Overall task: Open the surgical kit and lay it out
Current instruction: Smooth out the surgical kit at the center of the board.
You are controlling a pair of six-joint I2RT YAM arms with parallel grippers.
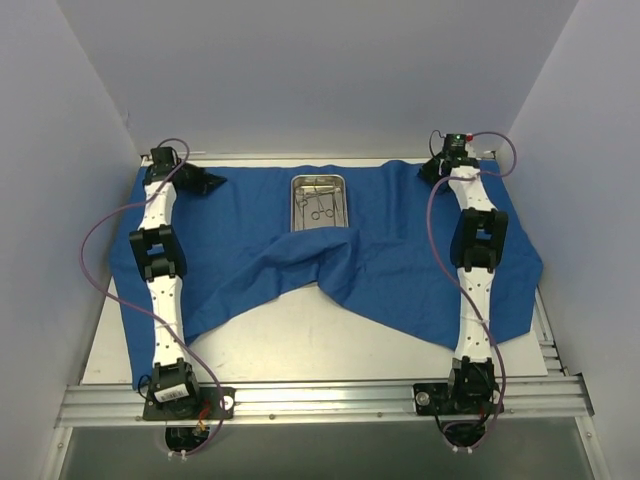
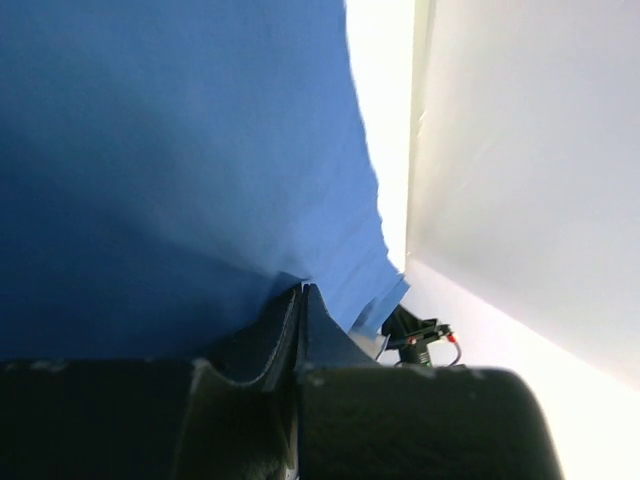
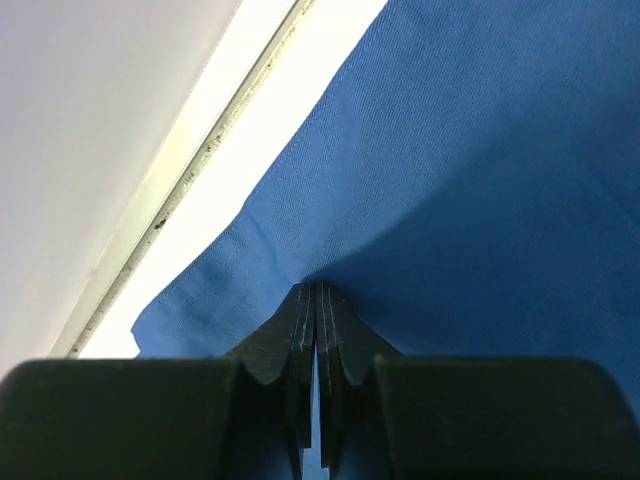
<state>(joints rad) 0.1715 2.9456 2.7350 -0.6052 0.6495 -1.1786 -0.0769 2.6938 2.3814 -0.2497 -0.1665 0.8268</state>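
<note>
Peering into the steel tray (image 1: 336,190) from above, the instruments (image 1: 318,203) show only as thin silver shapes with ring handles, too small to count. A raised fold of the drape (image 1: 400,260) lies against the tray's 6 o'clock edge. Each wrist view is filled by blue cloth (image 2: 180,150) (image 3: 480,150) and black fingers, so the tray is out of sight there.

The left arm (image 1: 160,270) stretches from its base at 7 o'clock to the table's 10 o'clock corner. The left gripper (image 1: 212,181) (image 2: 303,292) there has its fingers pressed together, pinching a pucker of drape. The right arm (image 1: 478,260) reaches from 5 o'clock to the 2 o'clock corner. The right gripper (image 1: 430,170) (image 3: 316,290) likewise pinches the cloth just inside its hem.

The drape is spread across the far half of the pale table (image 1: 300,340), the tray sitting on it at 12 o'clock. Its near edge arches up at the centre, baring tabletop. Plain light walls (image 1: 300,70) close in three sides, and a metal rail (image 1: 330,400) runs along the near edge.
</note>
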